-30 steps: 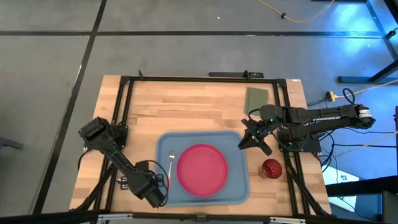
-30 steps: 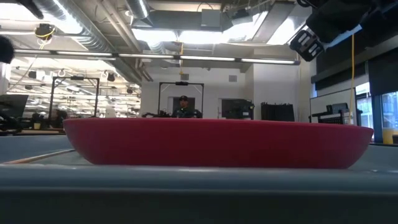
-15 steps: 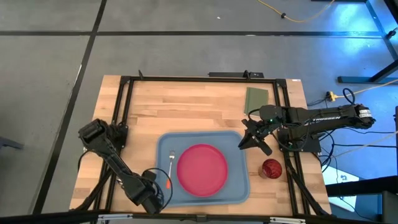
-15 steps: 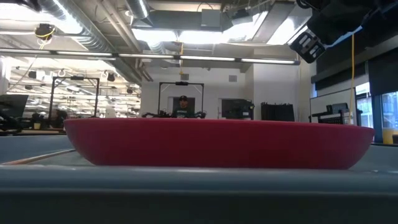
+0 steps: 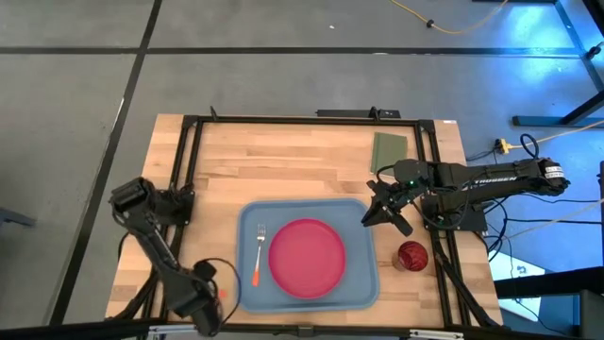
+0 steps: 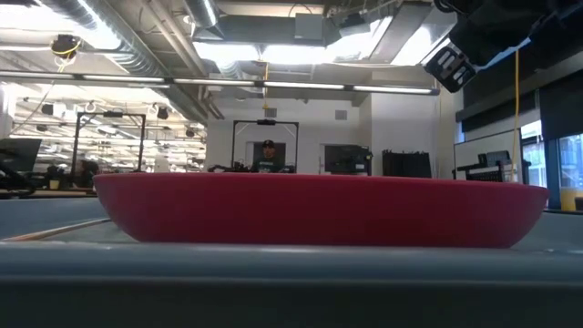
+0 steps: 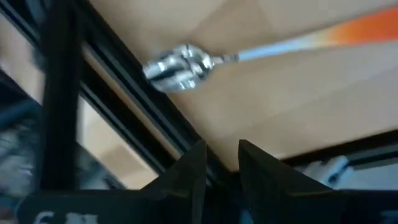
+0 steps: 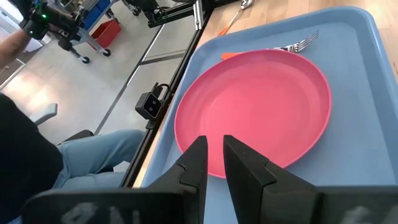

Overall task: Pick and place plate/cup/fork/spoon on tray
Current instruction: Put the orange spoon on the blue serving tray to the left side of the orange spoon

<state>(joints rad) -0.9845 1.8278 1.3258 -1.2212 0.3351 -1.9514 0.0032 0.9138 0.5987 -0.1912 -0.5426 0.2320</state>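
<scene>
The pink-red plate (image 5: 307,257) lies flat in the light blue tray (image 5: 363,288); it also shows in the low view (image 6: 319,210) and the right wrist view (image 8: 261,106). The fork (image 5: 258,253) lies on the tray left of the plate, tines toward the far edge. The spoon (image 7: 180,62) lies on the wood at the table's near left; its orange handle tip (image 5: 220,294) shows beside my left gripper (image 5: 203,304). My left gripper stands above the spoon, open by a narrow gap and empty. The dark red cup (image 5: 411,255) stands on the table right of the tray. My right gripper (image 5: 377,213) hangs slightly open over the tray's far right corner.
A green pad (image 5: 388,149) lies at the far right of the table. A black frame rail (image 7: 124,118) runs along the table's left side close to the spoon. A person sits beyond the table's near edge (image 8: 37,162).
My left gripper has drawn back from the tray's near left corner toward the table's left and near edges and now stands off the tray over the spoon. The fork lies where it was on the tray.
</scene>
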